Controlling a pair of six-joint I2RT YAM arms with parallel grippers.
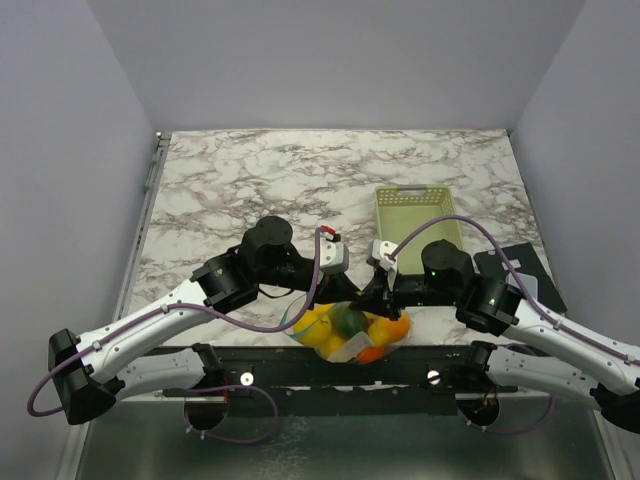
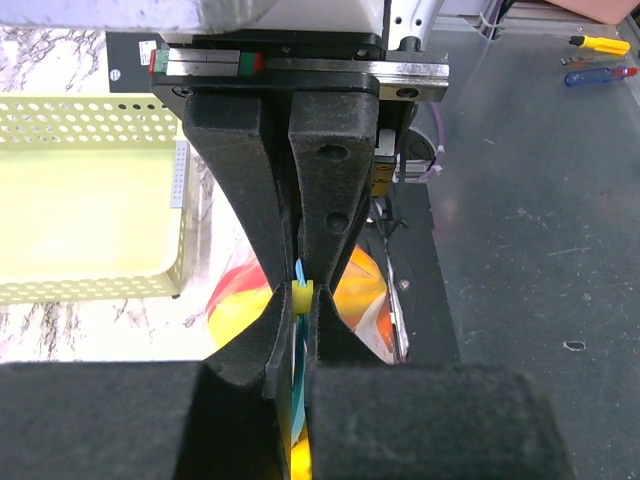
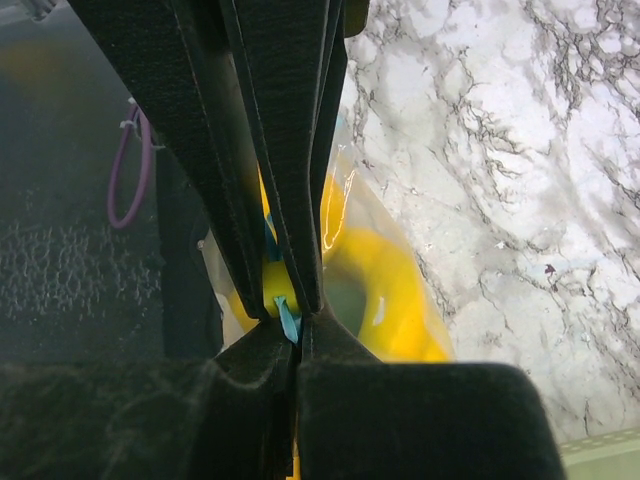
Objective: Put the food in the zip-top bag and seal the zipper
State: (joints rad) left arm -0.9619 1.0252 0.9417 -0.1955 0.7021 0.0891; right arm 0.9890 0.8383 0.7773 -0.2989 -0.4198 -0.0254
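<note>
The zip-top bag (image 1: pixel 350 335) hangs at the table's near edge between my two grippers, with the food inside: yellow fruit (image 1: pixel 316 326), a dark green piece (image 1: pixel 348 320) and an orange (image 1: pixel 386 332). My left gripper (image 1: pixel 347 298) and right gripper (image 1: pixel 374 297) meet tip to tip above it. In the left wrist view my left gripper (image 2: pixel 298 335) is shut on the light blue zipper (image 2: pixel 297 350), by its yellow slider (image 2: pixel 302 296). In the right wrist view my right gripper (image 3: pixel 296 335) is shut on the zipper (image 3: pixel 288 322); a yellow banana (image 3: pixel 395 290) shows through the bag.
A pale yellow-green slotted basket (image 1: pixel 418 192) stands behind the right arm; it also shows in the left wrist view (image 2: pixel 90 120). A black flat object (image 1: pixel 520 270) lies at the right edge. Screwdrivers (image 2: pixel 600 45) lie on the grey floor below the table.
</note>
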